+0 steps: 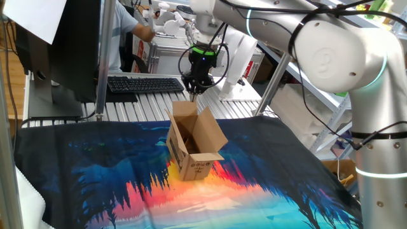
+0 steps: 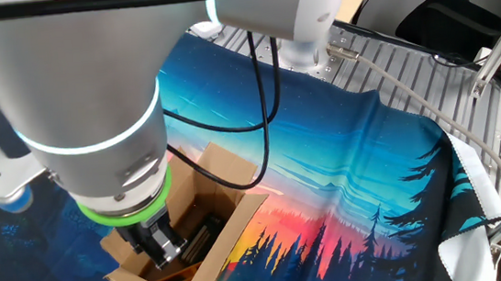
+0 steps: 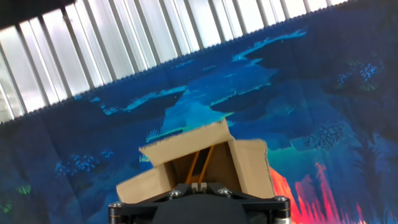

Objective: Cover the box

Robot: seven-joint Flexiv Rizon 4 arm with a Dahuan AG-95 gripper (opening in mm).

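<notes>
Just above the far rim of the carton, the black two-finger tool [image 1: 194, 88] of the silver arm points straight down with its fingers pressed together, holding nothing. In the one fixed view its tip hangs over the upright far flap; whether it touches the cardboard cannot be told. The small brown corrugated cardboard box [image 1: 193, 141] with black print on its side sits directly below and slightly toward the camera from the tool, near the middle of the surface on a printed cloth [image 1: 95, 184] of blue sky, dark trees and orange glow. The box stands upright, mouth to the ceiling, its four flaps still raised or splayed, so the covering is not yet done. Its longer side appears to run diagonally across the cloth, from the tool down toward the lower right of the one fixed view, though this is only slightly longer than the other side. The hand view shows the far flap [image 3: 186, 144] lying crosswise just ahead of the fingers, which suggests the coming push must fold that flap inward over the opening. The other fixed view shows a dark object inside the box, too unclear to name.
</notes>
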